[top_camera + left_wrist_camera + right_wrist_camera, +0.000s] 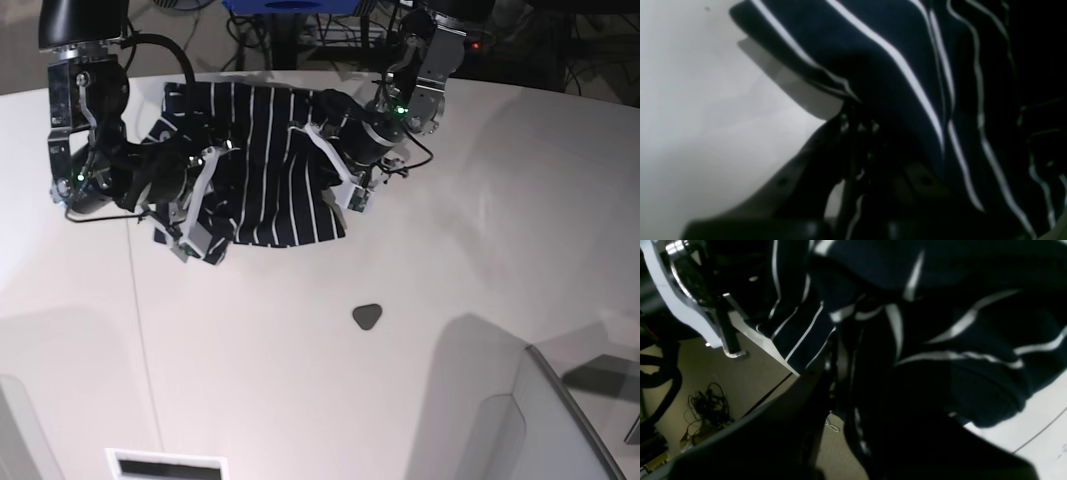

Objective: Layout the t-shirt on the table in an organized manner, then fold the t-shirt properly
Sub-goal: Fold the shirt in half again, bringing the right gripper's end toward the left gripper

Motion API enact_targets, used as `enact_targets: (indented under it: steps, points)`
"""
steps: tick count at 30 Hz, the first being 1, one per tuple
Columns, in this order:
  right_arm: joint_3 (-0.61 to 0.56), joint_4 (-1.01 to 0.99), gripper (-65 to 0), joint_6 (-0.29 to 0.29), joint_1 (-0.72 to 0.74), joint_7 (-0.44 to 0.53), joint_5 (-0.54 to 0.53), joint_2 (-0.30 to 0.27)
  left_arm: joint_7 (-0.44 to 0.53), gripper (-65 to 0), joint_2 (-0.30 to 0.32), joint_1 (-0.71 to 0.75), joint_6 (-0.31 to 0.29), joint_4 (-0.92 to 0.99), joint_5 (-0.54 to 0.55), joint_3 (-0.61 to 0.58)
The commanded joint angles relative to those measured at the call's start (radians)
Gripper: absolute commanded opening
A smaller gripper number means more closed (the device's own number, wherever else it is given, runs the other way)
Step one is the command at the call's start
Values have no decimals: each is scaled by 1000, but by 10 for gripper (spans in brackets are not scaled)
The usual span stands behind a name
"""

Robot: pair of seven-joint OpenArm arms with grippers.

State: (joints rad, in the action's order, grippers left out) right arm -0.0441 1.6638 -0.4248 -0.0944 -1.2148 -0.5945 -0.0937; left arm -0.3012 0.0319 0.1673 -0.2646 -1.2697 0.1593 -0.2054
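The t-shirt [262,170], dark navy with thin white stripes, lies bunched and partly lifted at the far side of the table [400,400]. My left gripper [328,150] is at its right edge. In the left wrist view the gripper [853,111] is shut on a fold of the t-shirt [890,50] held down at the table [690,116] top. My right gripper [195,205] is at the shirt's left lower edge. In the right wrist view the gripper [840,350] is shut on the t-shirt [973,380], near the table's edge [1040,420].
A small dark grey rounded-triangle piece [367,316] lies on the table in front of the shirt. A thin dark seam line [140,330] runs down the left side. A white slot [165,465] and a pale panel [545,420] sit at the near edge. Cables [706,403] lie on the floor.
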Motion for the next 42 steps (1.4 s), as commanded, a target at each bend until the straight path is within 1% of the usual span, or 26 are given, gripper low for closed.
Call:
enact_targets:
  steps: [1,2,4,9,11,13,15,17,21,25,28,32,35,37,38,39,40,42]
  points:
    - [0,19,-644,5,14,16,-23,-1,21,-650,12,-7,-9,-31,3,1]
    - [0,19,-644,5,14,16,-25,2,21,-650,26,-8,-9,-37,6,1]
    - [-1,19,-644,5,14,8,-18,30,20,-650,41,-12,-9,-51,10,2]
    - [-3,12,-644,7,14,7,-18,53,18,-650,41,-25,-9,-43,3,-4]
    - [-3,12,-644,8,14,-18,-18,62,-5,-650,41,-27,-9,-43,1,-6]
    - [-1,12,-644,45,20,-56,-26,74,-20,-650,41,-30,-9,-46,1,-7]
    - [0,11,-644,82,23,-64,-26,93,-22,-650,39,-31,-9,-51,1,-9]
    - [0,11,-644,94,25,-64,-25,99,-22,-650,38,-31,-9,-51,1,-9]
    - [3,-9,-644,94,32,-63,-25,101,-22,-650,39,-31,-9,-51,1,-10]
    - [8,-119,-644,94,57,-64,-25,125,-22,-650,43,-31,-9,-52,1,-2]
    - [3,-158,-644,94,66,-61,-26,130,-22,-650,52,-31,-9,-52,1,-9]
    - [8,-161,-644,94,77,-61,-26,153,-22,-650,52,-31,-9,-52,1,-9]
    - [3,-166,-642,94,83,-61,-26,159,-22,-650,56,-31,-9,-52,1,-9]
    - [8,-166,-641,94,84,-61,-25,176,-22,-650,56,-31,-9,-52,1,-9]
    - [10,-166,-636,94,86,-59,-22,182,-22,-650,56,-31,-9,-52,1,-9]
    - [8,-166,-615,94,91,-52,-23,183,-22,-650,56,-31,-9,-52,1,-9]
    - [10,-166,-585,94,92,-43,-25,185,-22,-650,56,-31,-9,-52,1,-9]
    - [10,-166,-500,94,95,-29,-25,186,-22,-650,56,-31,-9,-52,1,-9]
